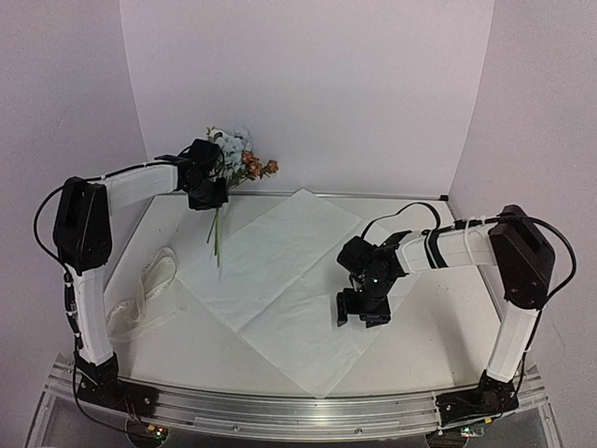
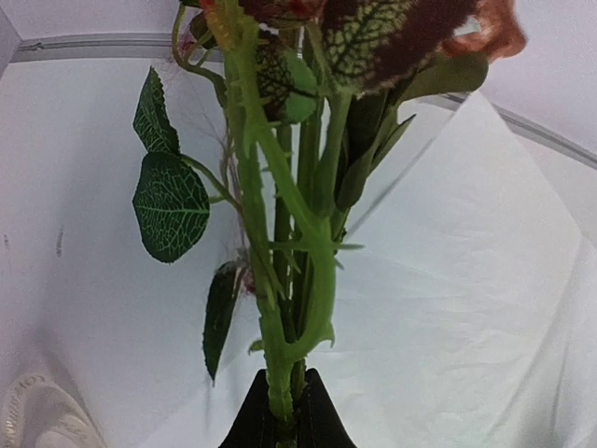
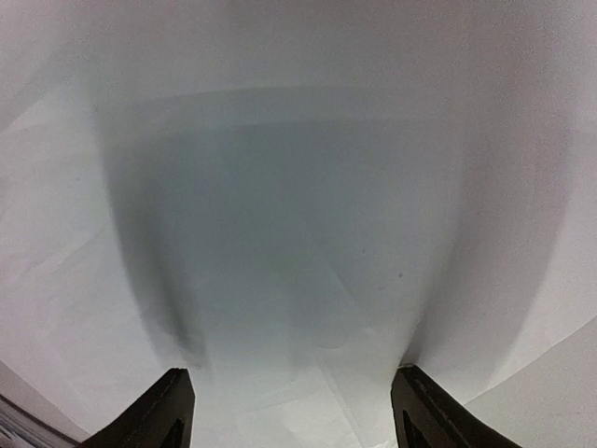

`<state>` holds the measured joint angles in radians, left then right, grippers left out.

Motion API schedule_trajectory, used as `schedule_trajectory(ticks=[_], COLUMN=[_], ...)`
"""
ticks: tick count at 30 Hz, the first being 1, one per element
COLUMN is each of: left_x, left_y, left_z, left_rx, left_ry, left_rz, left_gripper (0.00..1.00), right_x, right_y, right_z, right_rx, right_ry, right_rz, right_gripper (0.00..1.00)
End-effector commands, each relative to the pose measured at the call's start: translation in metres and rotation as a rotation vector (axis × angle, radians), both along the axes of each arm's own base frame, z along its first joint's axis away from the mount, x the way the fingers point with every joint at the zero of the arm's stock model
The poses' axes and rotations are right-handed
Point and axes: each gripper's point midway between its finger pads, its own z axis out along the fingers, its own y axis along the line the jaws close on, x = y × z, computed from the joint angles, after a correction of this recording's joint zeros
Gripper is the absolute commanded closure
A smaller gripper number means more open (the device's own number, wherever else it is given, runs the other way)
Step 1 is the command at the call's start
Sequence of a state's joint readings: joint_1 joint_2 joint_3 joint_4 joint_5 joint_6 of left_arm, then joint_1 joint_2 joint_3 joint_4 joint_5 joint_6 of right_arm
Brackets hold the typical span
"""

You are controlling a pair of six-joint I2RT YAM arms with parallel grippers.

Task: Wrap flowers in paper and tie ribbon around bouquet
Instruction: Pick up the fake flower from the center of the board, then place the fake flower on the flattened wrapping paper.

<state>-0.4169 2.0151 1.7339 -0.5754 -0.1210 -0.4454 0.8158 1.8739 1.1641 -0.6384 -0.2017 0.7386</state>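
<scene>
At the far left of the desk [image 1: 420, 345], the left pincer [image 1: 207, 191] was clamped on the flowers [image 1: 238, 159], its two dark fingers pressed together around the green stems. The wrist view showed this plainly: the left pincer [image 2: 283, 411] gripped the stems low down, and the flowers [image 2: 298, 233] rose away from it with veined leaves spread to the left and a dark red leaf and an orange bloom at the top. From above, the bunch stood roughly upright, the pale blue and orange blooms against the back wall and the thin stem ends hanging down towards the far left edge of the paper [image 1: 280, 271]. Whether the stem ends touched the sheet could not be told.

The paper lay flat in the middle of the desk, turned like a diamond with one corner far and one corner near. In the left wrist view the paper [image 2: 466, 280] filled the right side beneath the stems.

The ribbon [image 1: 149, 289] lay in loose loops on the left of the desk, just beside the paper's left corner; a bit of the ribbon [image 2: 37, 415] showed at the lower left of the left wrist view.

Over the right part of the sheet hung the right pincer [image 1: 362, 313], pointed down. Its wrist view showed the right pincer [image 3: 291, 411] with fingers wide apart, nothing between them, and only the paper [image 3: 298, 187] below, shadowed.
</scene>
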Motion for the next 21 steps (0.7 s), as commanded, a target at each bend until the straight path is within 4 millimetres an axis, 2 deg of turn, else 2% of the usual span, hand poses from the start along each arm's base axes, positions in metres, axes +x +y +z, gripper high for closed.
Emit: schedule_trajectory(ticks=[1, 7, 11, 16, 21], left_x=[-0.004, 0.0, 0.001, -0.001, 0.0], left_y=[-0.068, -0.134, -0.171, -0.203, -0.229], left_z=[0.052, 0.05, 0.038, 0.018, -0.008], left_rx=[-0.188, -0.282, -0.32, -0.332, -0.338], left_ry=[-0.086, -0.081, -0.068, -0.046, -0.022], left_rz=[-0.04, -0.102, -0.126, -0.154, -0.184], left_gripper=[1.0, 1.0, 1.0, 1.0, 1.0], right_x=[0.007, 0.015, 0.016, 0.011, 0.005], right_y=[0.019, 0.013, -0.019, -0.052, -0.066], right_z=[0.003, 0.054, 0.08, 0.083, 0.075], right_rx=[0.072, 0.15, 0.128, 0.093, 0.064], right_ry=[0.012, -0.104, -0.177, -0.169, -0.145], right_rz=[-0.058, -0.094, -0.143, -0.17, -0.169], right_gripper=[0.25, 0.2, 0.17, 0.16, 0.16])
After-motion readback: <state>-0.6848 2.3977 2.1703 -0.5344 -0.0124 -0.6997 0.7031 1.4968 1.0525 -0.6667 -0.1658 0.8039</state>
